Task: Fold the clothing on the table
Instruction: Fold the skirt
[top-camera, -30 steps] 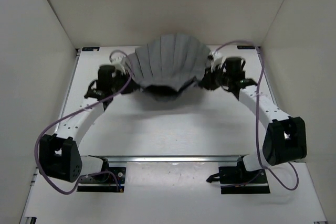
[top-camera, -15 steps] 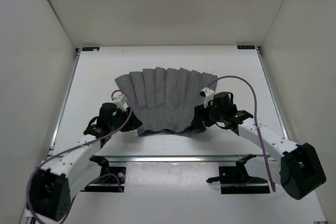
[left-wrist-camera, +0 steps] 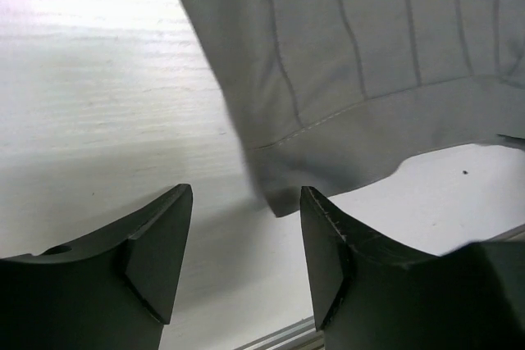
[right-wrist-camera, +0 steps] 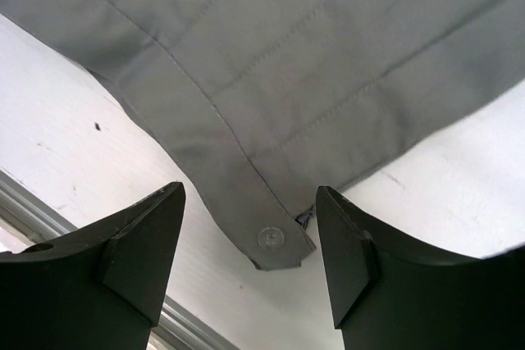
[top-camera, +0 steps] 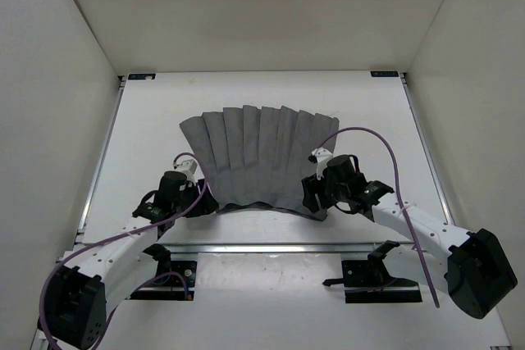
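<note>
Now our left gripper [left-wrist-camera: 244, 194] and right gripper [right-wrist-camera: 250, 193] gape empty at the near corners of the clothing [top-camera: 258, 157], fanned flat on the table [top-camera: 148, 120]; spreading looks done, next we regrasp and fold.

The top view looks steeply down from high behind the near edge, taking in the whole bench [top-camera: 148, 120]. Each wrist view sits low and close, facing forward between its own jaws. All three share the near hem of the clothing [top-camera: 258, 153]: the left wrist view shows its left corner, the right its buttoned right corner.
</note>
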You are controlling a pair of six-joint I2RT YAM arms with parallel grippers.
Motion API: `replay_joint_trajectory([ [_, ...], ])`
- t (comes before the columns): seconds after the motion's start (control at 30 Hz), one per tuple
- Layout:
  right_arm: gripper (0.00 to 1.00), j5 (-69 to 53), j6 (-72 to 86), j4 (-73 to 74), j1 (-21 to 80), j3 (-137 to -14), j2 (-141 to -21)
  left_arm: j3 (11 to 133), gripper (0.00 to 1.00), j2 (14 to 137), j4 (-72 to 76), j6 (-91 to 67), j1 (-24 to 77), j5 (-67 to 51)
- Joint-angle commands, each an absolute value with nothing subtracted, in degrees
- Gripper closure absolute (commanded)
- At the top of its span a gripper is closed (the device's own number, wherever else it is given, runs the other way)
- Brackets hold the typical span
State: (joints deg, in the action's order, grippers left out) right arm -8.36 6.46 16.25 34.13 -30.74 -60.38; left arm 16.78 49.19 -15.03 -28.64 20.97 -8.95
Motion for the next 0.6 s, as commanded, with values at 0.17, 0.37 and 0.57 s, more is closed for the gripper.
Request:
replay_joint_trajectory([
  [0.17, 0.36, -3.78, 8.44, 18.20, 34.18, -26.63, -57.40, 14.24, 0.34, 49.84, -9.59, -31.28, 22.58, -7.04],
  [0.37, 0.36, -3.61, 9.85, 18.89, 33.05, -26.63, -58.35, 15.21, 0.32, 52.29, -6.95, -32.34, 23.99, -6.15],
  [0.57, 0.38, -5.36, 11.95, 19.68, 31.56, -26.89, -59.58, 15.12, 0.51, 55.81, -4.22, -33.31, 25.84, -6.15],
])
